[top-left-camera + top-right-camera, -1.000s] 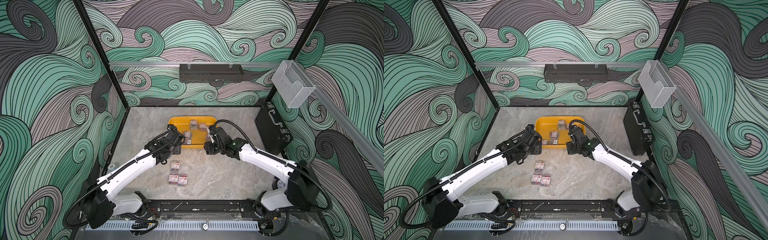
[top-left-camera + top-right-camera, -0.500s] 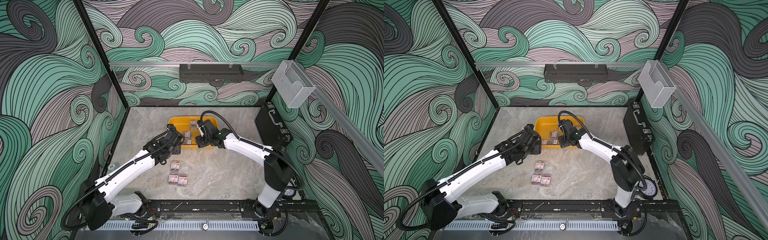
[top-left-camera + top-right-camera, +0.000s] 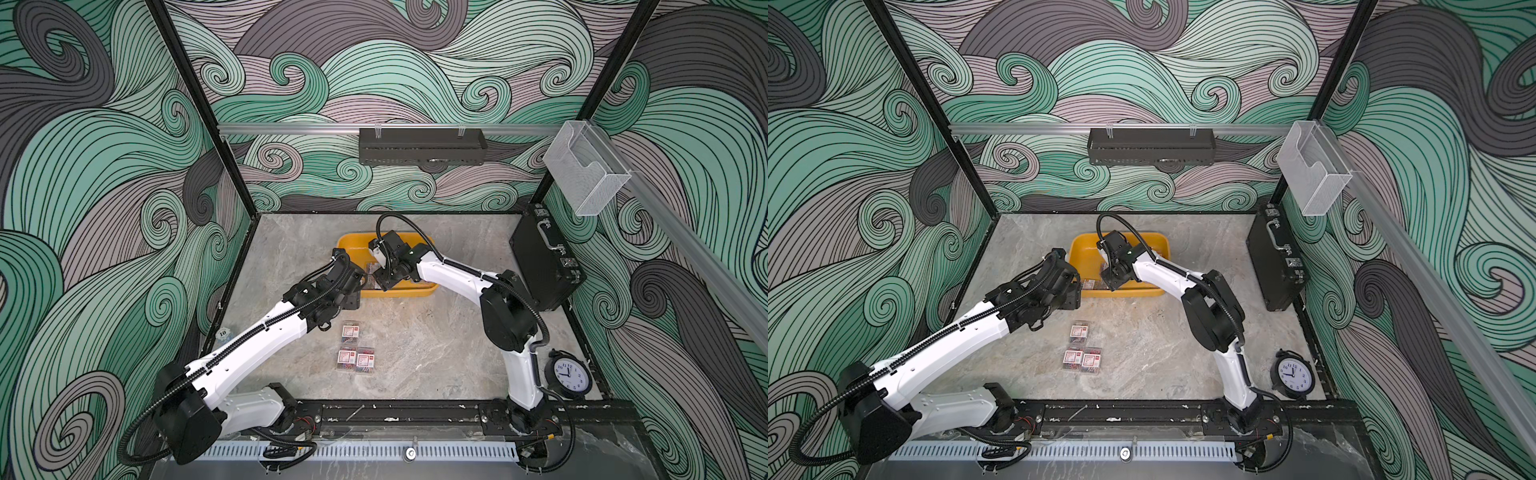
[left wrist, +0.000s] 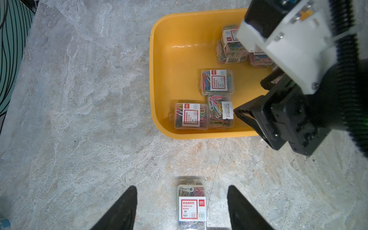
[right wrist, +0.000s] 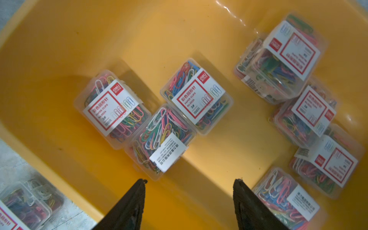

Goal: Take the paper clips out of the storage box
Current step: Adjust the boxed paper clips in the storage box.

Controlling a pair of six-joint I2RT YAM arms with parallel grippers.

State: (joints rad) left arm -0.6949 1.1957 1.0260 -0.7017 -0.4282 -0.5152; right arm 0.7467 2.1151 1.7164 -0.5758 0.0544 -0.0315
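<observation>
On the counter (image 3: 415, 353) sit three boxes of paper clips (image 3: 350, 331), about eight are left in the storage box (image 4: 159, 59), and my left end effector (image 4: 182, 188) and right end effector (image 5: 190, 181) are spread apart, empty.

Boxed paper clips (image 4: 191, 207) on the table (image 4: 79, 99): the white-and-red label is reading "deli", "彩色回形针", "PAPER CLIPS", "No.0024", "3#", "100只". Those in the storage box (image 5: 79, 39) are carrying the same label; two are showing white back stickers, print too small to read. Clock (image 3: 568, 371), near right: dial is showing 1 to 12. Round tag (image 3: 222, 333), near left: is reading "10".
</observation>
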